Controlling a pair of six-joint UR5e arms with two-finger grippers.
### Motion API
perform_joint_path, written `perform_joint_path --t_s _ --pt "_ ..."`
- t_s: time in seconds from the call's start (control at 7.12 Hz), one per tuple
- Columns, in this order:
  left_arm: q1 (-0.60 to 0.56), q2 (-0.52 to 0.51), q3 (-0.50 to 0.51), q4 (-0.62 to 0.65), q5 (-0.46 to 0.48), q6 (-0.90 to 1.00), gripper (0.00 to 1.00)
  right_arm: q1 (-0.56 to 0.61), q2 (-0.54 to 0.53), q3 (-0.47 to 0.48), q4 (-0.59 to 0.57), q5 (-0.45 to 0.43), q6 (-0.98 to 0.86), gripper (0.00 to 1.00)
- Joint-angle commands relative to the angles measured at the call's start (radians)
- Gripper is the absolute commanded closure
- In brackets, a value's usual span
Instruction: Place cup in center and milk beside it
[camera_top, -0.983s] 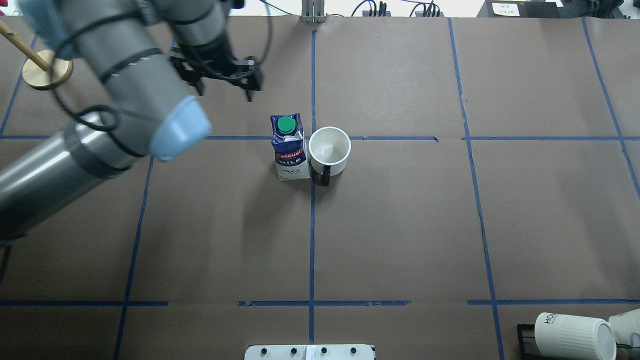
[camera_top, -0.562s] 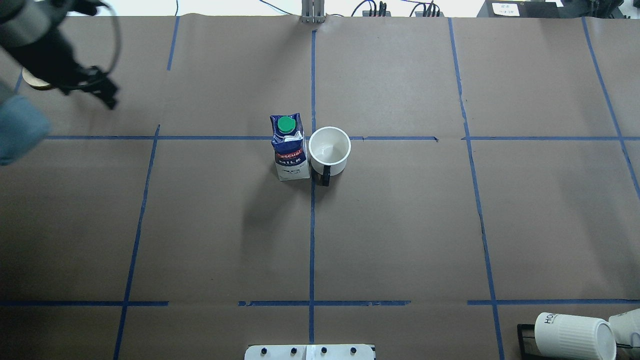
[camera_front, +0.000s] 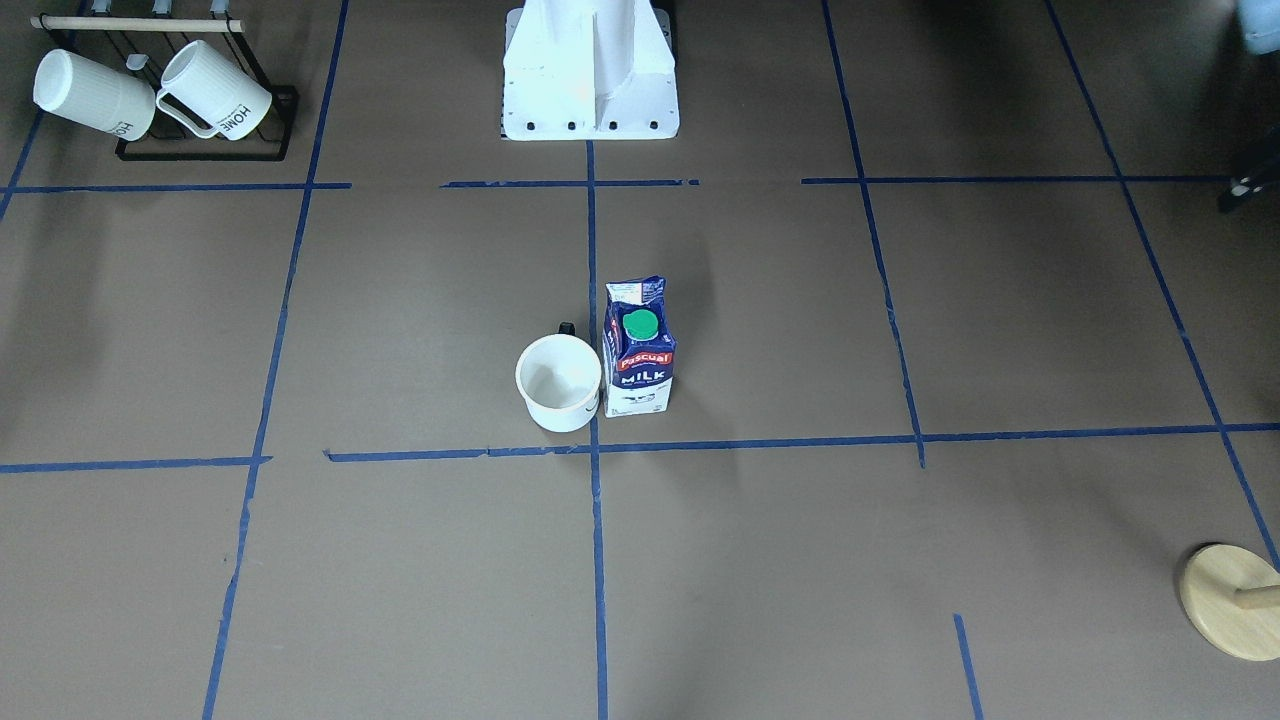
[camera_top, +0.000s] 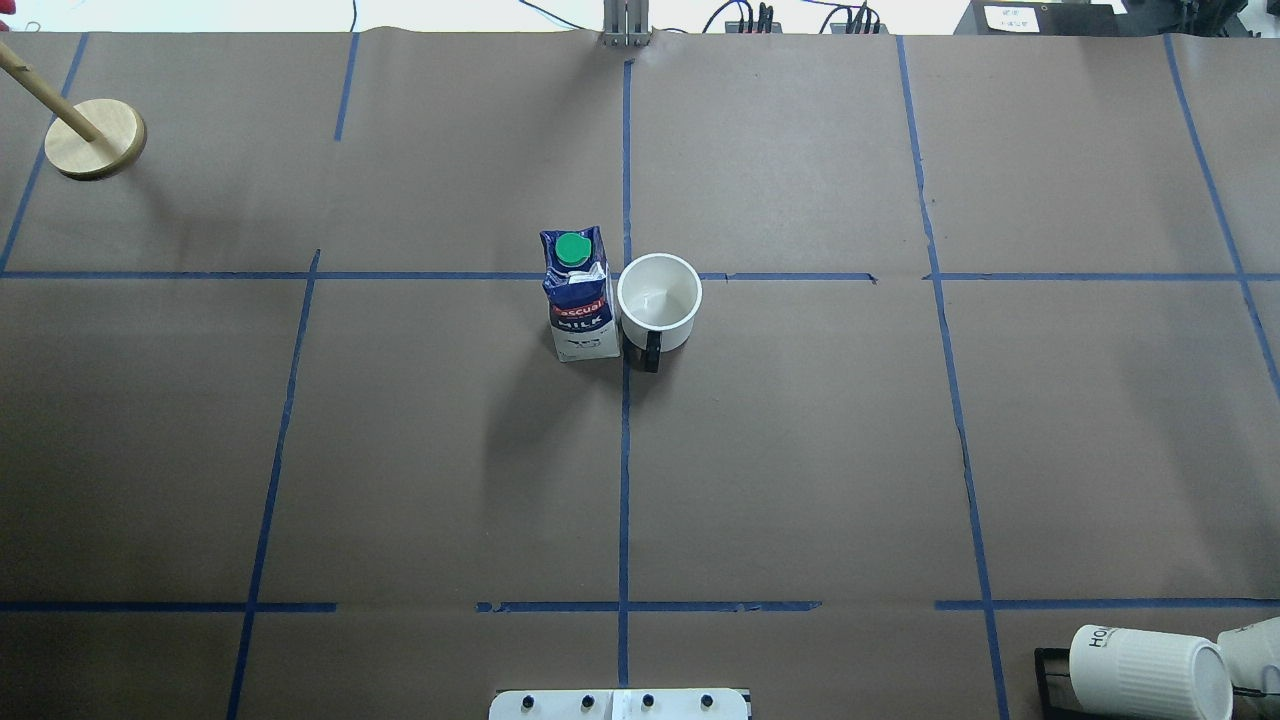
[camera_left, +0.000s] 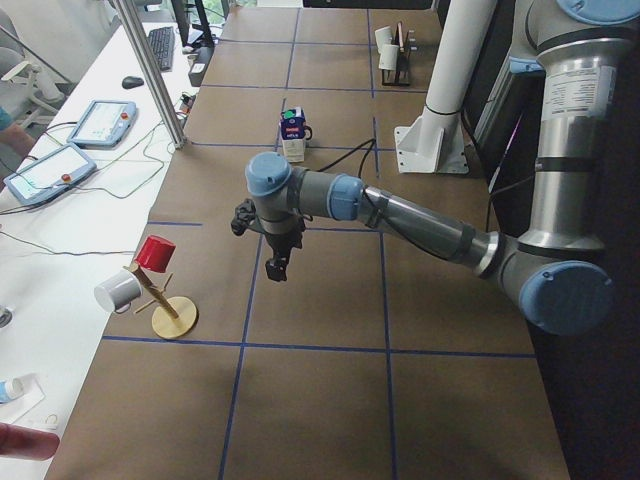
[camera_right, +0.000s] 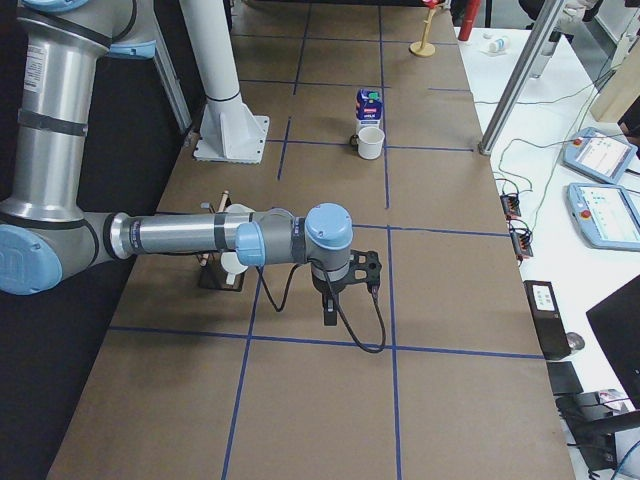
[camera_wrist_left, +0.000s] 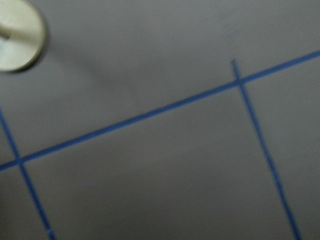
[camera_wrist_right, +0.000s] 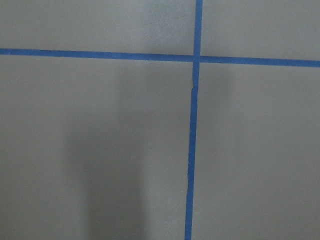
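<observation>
cup (camera_top: 659, 291): upright, mouth up, mid-frame in overhead view, just beside center (camera_front: 594, 450); handle points to lower frame edge.
milk (camera_top: 578, 300): upright, long axis vertical, green cap on top; hard against cup's frame-left side, touching or nearly.
handling: cup prob. stiff, glazed, slippery, breakable; take by rim or handle. Carton prob. light-ish, walls give; pinch flat sides mid-height.
left fingers (camera_left: 274, 268): over bare bench, well apart from both; nothing seen in them, gap wide open.
right fingers (camera_right: 329, 305): same, wide open.

cup (camera_top: 659, 292): white, black handle (camera_top: 652, 353) | milk (camera_top: 586, 340): dark blue, white, red label (camera_top: 579, 306), green cap (camera_top: 573, 250) | tape lines (camera_top: 624, 480): blue
</observation>
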Motion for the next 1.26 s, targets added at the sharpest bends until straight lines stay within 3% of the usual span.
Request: perform_joint_path --t_s 0.0,0.42,0.84,1.12 --pt "-0.039 0.090 0.069 -0.012 -0.008 0.026 0.00 0.000 -0.007 -0.008 0.001 -0.005 -0.007 0.00" --pt "-0.060 0.169 0.076 -0.134 0.013 0.023 0.00 0.000 -0.034 -0.003 0.001 0.001 -0.010 0.00" --pt "-0.063 0.193 0.072 -0.144 0.021 0.020 0.00 0.000 -0.037 -0.006 0.001 -0.008 -0.011 0.00" --pt "-0.062 0.183 0.079 -0.145 0.085 0.024 0.00 0.000 -0.054 -0.008 0.001 -0.007 -0.007 0.00"
